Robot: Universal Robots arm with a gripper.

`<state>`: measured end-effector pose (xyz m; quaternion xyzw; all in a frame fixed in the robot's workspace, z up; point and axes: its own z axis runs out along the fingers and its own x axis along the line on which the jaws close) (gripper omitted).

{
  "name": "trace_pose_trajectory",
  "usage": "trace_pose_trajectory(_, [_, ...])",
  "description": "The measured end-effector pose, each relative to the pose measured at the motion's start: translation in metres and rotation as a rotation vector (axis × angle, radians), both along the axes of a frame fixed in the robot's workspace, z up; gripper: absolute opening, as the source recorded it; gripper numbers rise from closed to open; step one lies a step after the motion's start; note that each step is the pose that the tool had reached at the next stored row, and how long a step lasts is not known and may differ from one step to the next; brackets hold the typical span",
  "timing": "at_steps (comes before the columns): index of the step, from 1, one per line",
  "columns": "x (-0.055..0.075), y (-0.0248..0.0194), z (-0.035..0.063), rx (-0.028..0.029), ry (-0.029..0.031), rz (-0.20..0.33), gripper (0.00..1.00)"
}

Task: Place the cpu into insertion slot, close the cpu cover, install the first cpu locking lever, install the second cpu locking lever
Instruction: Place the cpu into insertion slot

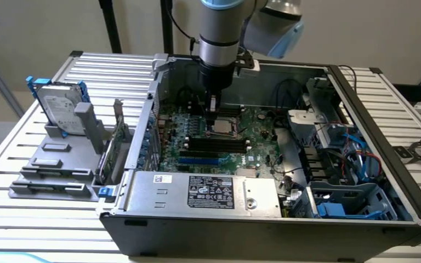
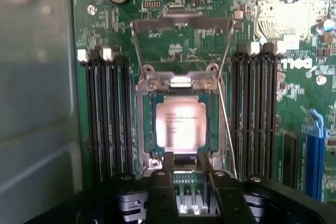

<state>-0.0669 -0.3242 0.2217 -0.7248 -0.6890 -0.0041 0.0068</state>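
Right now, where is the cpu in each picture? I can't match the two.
Exterior view: the cpu lies on the green board, near the picture's middle.
Wrist view: the cpu is the shiny square between two banks of black memory slots.
Shared landmark: the blue slot, beyond one bank of memory slots from the cpu.

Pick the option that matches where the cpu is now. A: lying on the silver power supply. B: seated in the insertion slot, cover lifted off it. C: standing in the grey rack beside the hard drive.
B: the cpu lies flat in the insertion slot, its metal top bare, with the cpu cover swung up off it.
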Motion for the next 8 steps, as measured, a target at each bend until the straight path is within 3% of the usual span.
trace_pose_trajectory(1, [-0.004,-0.0003,0.0014,0.0001,0.0000,0.000,0.30])
trace_pose_trajectory(5, [-0.020,-0.0021,0.0069,0.0006,0.0000,0.000,0.12])
trace_pose_trajectory(8, [-0.020,-0.0023,0.0070,0.0007,0.0001,0.000,0.11])
